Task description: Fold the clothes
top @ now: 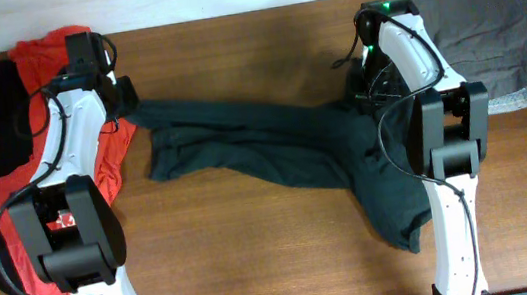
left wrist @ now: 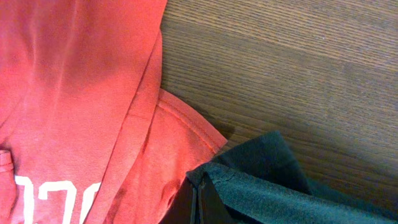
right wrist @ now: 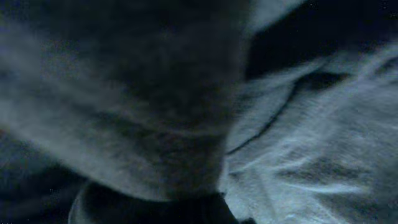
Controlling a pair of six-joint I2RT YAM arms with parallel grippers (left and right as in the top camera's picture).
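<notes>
The folding has barely started, from what I can see. The dark green shirt (top: 273,146) lies across the middle of the table (top: 279,276), strung out in a long rumpled band between the two arms. It is not spread flat, and no neat fold shows in it. Its lower right part sags toward the near edge in a loose lobe.

The left gripper (top: 128,96) is pinched shut on the left end of that shirt. The left wrist view shows a corner of green cloth caught at the fingers (left wrist: 200,208), just beside the hem of the red shirt (left wrist: 74,93). The right gripper (top: 366,82) sits over the shirt's right end. Its own camera gives only dark, blurred cloth pressed close, so the grip is hard to make out. It looks clamped shut on the same shirt, going by how the cloth runs up to it.

The red shirt is heaped on the left under the left arm, crumpled and unfolded, with a black garment (top: 5,109) beneath it. A grey garment (top: 491,29) lies at the far right corner, apart from the work.

I judge that nearly everything is left to do. The green shirt needs laying out flat, then folding, and the red one waits after it.
</notes>
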